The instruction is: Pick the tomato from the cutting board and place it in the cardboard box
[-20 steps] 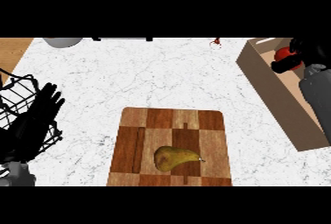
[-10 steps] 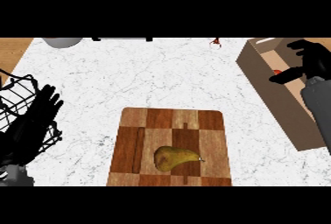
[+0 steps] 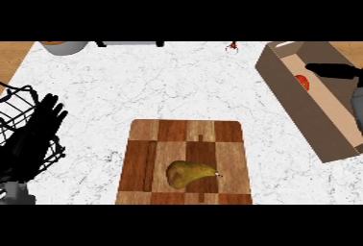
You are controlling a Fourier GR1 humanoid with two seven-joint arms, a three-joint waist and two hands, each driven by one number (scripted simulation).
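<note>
The red tomato (image 3: 303, 82) lies inside the cardboard box (image 3: 291, 106) at the right, near its far end. My right hand (image 3: 333, 71) is off to the right of it, mostly out of view, open and holding nothing. The wooden cutting board (image 3: 227, 144) sits at the front centre with only a yellow-green pear (image 3: 188, 173) on it. My left hand (image 3: 40, 123) rests open at the left edge, fingers up, in front of a wire rack.
A black wire rack (image 3: 13, 103) stands at the left edge. At the counter's far edge are a grey pot (image 3: 65, 46), a dark object (image 3: 129, 43) and a small red thing (image 3: 232, 46). White marble counter lies between board and box.
My right hand was shut on the tomato over the box; it has opened and lifted back to the right, leaving the tomato in the box. The left hand has not moved.
</note>
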